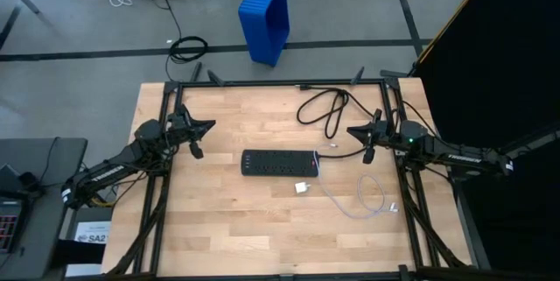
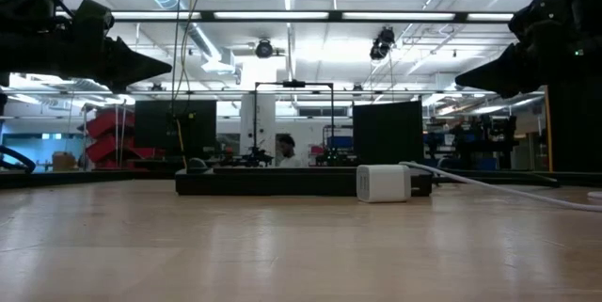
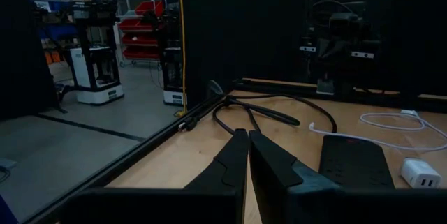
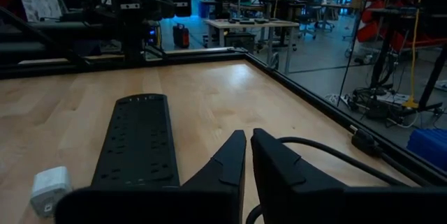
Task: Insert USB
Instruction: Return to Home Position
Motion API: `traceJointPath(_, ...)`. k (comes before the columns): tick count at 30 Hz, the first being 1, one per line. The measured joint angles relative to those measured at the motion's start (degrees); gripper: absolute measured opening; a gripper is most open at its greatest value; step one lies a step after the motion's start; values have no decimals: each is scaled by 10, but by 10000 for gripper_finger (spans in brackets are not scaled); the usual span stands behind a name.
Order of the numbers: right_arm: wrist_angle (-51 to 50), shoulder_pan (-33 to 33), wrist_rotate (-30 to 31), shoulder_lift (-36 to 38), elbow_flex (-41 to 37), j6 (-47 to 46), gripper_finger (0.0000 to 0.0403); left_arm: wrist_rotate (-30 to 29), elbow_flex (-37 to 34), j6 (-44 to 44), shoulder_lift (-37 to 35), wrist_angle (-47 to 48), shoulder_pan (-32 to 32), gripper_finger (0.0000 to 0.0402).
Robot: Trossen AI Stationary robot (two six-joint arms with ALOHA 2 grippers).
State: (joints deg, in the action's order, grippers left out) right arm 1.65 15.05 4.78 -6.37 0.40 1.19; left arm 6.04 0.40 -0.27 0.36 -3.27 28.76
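Observation:
The USB (image 1: 363, 200), a thin white cable, lies loosely looped on the wooden table to the right of a white charger block (image 1: 302, 189); its loop shows in the left wrist view (image 3: 398, 121). A black power strip (image 1: 278, 163) lies flat at the table's middle. My left gripper (image 1: 208, 125) hovers shut above the table's left side. My right gripper (image 1: 352, 130) hovers shut above the right side, level with the strip. Both are well clear of the cable.
A thick black cord (image 1: 325, 106) loops over the far right part of the table, near my right gripper. A blue crate (image 1: 265, 14) stands on the floor beyond the far edge. Bare wood (image 1: 210, 224) stretches along the near side.

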Motion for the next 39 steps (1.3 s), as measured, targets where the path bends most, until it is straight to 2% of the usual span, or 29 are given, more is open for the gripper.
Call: traceJointPath(39, 0, 0, 0, 0, 0, 0, 8, 0, 0, 0, 0, 0, 0, 0)
